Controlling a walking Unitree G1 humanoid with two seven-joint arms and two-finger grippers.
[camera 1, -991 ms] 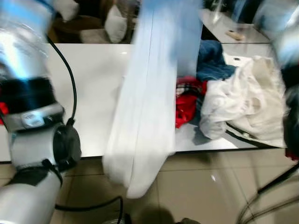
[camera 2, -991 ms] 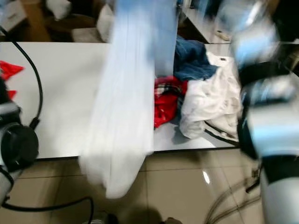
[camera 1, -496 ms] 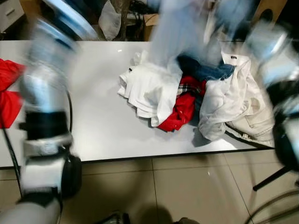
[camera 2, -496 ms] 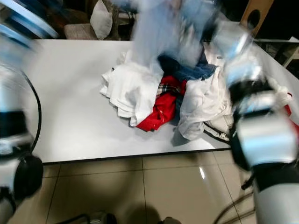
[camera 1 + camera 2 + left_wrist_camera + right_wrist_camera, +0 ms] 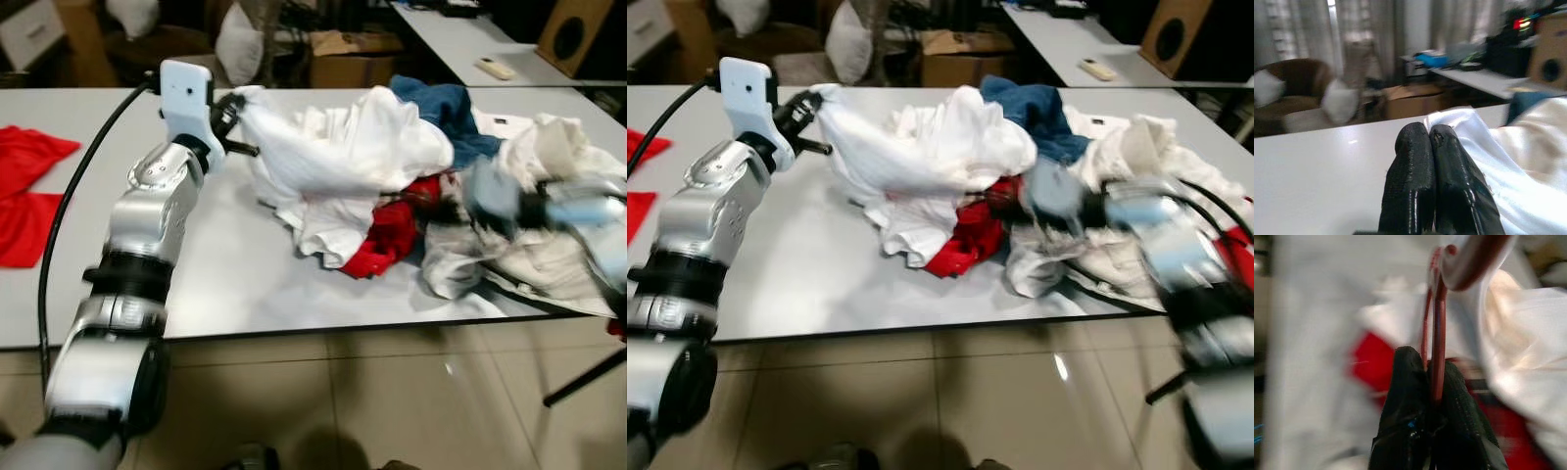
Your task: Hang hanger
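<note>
A dark red hanger (image 5: 1439, 328) is pinched between the fingers of my right gripper (image 5: 1425, 369), which is shut on its thin neck just below the hook. In the eye views that arm is a blur (image 5: 534, 206) low over the clothes pile on the white table (image 5: 225, 284). A white garment (image 5: 343, 147) lies draped on top of the pile. One corner of it is stretched to my left gripper (image 5: 237, 110), which is shut on the cloth (image 5: 1469, 134) near the table's far side.
The pile also holds a red checked garment (image 5: 392, 230), blue jeans (image 5: 446, 103) and cream clothes (image 5: 554, 245). A red cloth (image 5: 24, 191) lies at the table's left end. Boxes (image 5: 358, 59) and a second table (image 5: 460, 29) stand behind. A black stand leg (image 5: 588, 377) crosses the floor at right.
The white garment hung in front of the camera a second ago and now lies on the pile. Both arms have come down to table height. The view has barely shifted.
</note>
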